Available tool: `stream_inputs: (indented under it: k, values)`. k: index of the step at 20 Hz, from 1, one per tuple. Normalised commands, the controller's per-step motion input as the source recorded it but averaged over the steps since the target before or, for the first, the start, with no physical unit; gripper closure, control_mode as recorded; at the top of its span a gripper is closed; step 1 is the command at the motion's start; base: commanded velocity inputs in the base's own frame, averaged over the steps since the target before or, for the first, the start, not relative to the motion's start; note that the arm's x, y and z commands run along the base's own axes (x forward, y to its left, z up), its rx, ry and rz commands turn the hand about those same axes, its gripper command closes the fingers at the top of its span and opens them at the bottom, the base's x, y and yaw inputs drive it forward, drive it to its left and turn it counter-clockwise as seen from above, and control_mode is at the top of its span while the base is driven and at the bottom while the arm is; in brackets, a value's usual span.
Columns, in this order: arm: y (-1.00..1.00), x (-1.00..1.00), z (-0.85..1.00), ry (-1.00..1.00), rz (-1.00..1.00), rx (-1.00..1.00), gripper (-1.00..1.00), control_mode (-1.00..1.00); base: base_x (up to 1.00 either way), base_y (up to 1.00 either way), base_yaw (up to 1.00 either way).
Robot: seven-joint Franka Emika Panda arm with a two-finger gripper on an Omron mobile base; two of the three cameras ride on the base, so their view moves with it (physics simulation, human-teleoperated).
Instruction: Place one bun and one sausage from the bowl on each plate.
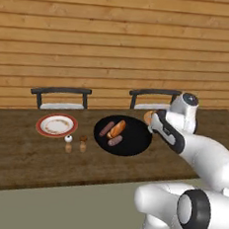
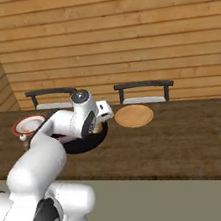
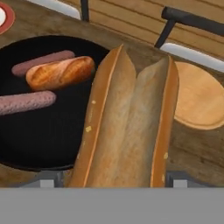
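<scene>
Pincer [image 3: 127, 175] clamping split tan bun [image 3: 129, 127], hovering at black bowl's [image 3: 52, 144] edge. Advisable: carrying level toward tan plate [image 3: 199, 98], lowering centred before releasing.

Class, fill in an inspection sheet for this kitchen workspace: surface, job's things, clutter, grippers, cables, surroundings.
Surface: dark wooden table.
Job's things: black bowl holds two sausages and one golden bun; split tan bun held up at the bowl's right edge; red-rimmed plate and tan plate both bare.
Clutter: two small shakers between red-rimmed plate and bowl.
Grippers: gripper has its jaws shut on the tan bun.
Cables: nothing seen.
Surroundings: two chairs behind the table, wood-plank wall.
</scene>
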Motion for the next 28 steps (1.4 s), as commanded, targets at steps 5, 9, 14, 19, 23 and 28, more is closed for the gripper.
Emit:
stream_inputs:
  k: [5, 9, 14, 19, 23, 28]
  values:
    - [-0.82, 0.88, 0.56, 0.57, 0.00, -0.03, 1.00, -1.00, 0.00, 0.00, 0.00]
    - [-0.65, 0.97, -0.05, 0.46, -0.01, 0.00, 1.00, -1.00, 0.00, 0.00, 0.00]
    - [-0.33, 0.80, -0.71, 0.17, 0.00, 0.00, 1.00, -1.00, 0.00, 0.00, 0.00]
    - [-0.16, 0.62, -0.82, 0.03, 0.00, 0.04, 1.00, -1.00, 0.00, 0.00, 0.00]
    - [-0.09, 0.62, -0.44, 0.00, 0.00, 0.00, 1.00, -1.00, 0.00, 0.00, 0.00]
    - [-0.16, 0.58, -0.36, 0.00, 0.00, 0.00, 1.00, -1.00, 0.00, 0.00, 0.00]
